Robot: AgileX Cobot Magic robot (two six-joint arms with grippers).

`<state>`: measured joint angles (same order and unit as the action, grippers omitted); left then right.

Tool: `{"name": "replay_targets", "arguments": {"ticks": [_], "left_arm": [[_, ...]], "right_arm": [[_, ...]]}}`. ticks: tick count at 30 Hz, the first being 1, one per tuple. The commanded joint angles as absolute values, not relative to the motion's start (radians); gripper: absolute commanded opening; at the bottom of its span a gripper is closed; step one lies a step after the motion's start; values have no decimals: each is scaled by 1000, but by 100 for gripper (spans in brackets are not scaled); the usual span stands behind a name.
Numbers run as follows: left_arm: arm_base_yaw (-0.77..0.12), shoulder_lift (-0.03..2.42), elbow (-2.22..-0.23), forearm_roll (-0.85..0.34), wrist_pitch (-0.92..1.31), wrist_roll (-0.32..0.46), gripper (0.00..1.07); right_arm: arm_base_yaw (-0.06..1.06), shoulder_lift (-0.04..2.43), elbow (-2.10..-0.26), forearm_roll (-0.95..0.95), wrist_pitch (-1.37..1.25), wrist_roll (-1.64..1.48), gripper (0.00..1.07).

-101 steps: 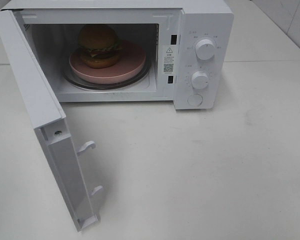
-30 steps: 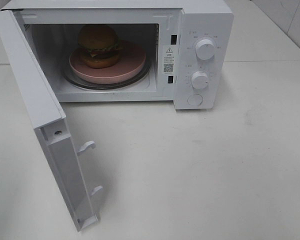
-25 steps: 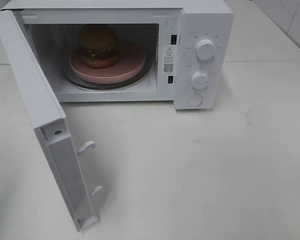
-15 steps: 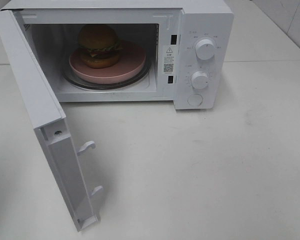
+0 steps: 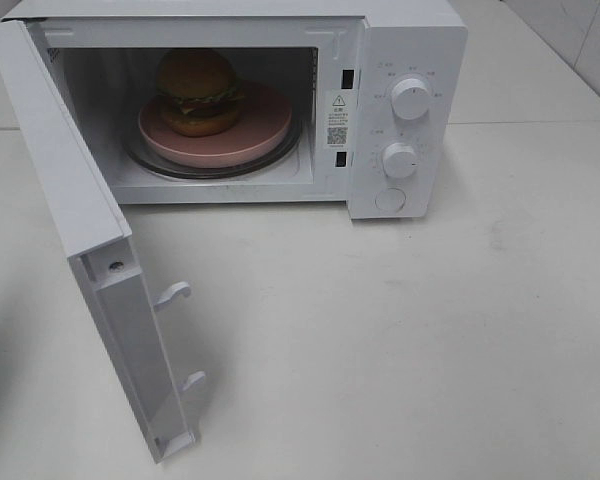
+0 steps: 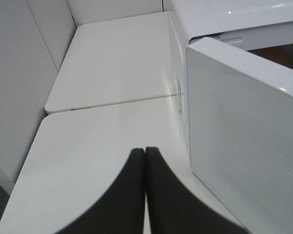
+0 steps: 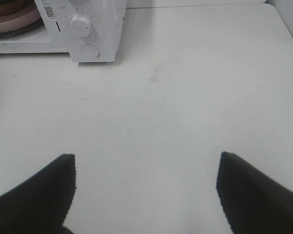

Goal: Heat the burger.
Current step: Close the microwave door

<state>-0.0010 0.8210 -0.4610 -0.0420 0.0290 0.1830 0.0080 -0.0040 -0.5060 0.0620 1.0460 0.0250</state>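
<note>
The burger point(image 5: 197, 90) stands on a round pink plate point(image 5: 250, 135) on the glass turntable inside the white microwave point(image 5: 410, 40), whose door point(image 5: 75, 220) hangs wide open to the left. Neither arm shows in the exterior high view. In the left wrist view my left gripper point(image 6: 145, 152) is shut with nothing between its black fingers, close to the outer face of the door point(image 6: 244, 141). My right gripper point(image 7: 146, 163) is open and empty above the bare table, well in front of the microwave's control panel point(image 7: 90, 29); an edge of the plate point(image 7: 12, 22) shows there.
Two dials point(image 5: 410, 98) and a round button point(image 5: 390, 200) sit on the microwave's right panel. The white table point(image 5: 430, 340) stretches in front and to the right. A second tabletop point(image 6: 117, 58) adjoins behind, with a wall to the left.
Nothing moves in the exterior high view; the microwave, door and burger stay as they were.
</note>
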Motion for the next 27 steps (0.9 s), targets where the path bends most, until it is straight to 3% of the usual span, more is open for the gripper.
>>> {"name": "replay_targets", "arguments": {"ticks": [1,8,10,12,13,14,16,17,19,22,27], "left_arm": [[-1,866,-403,-49,-143,188,0],[-1,943,-297,-18,-402,104,0],[-1,1004,-255,137,-495,6,0],[-1,1019,-253,195,-498,-31,0],[-1,1044,-253,306,-520,-108,0],[-1,1044,-253,306,-520,-108,0],[-1,1082,-253,476,-605,-207,0],[-1,1082,-253,476,-605,-207,0],[-1,1119,-253,589,-704,-289,0],[-1,1155,-253,648,-760,-347,0],[-1,1214,-253,692,-830,-355,0]], "right_arm": [[0,-31,-504,66,1034,29,76],[0,-31,-504,66,1034,29,76],[0,-31,-504,66,1034,29,76],[0,-31,-504,66,1034,29,76],[0,-31,-504,66,1034,29,76],[0,-31,-504,66,1034,29,76],[0,-31,-504,66,1034,29,76],[0,-31,-504,66,1034,29,76],[0,-31,-504,66,1034,29,76],[0,-31,-504,66,1034,29,76],[0,-31,-504,66,1034,29,76]]}}
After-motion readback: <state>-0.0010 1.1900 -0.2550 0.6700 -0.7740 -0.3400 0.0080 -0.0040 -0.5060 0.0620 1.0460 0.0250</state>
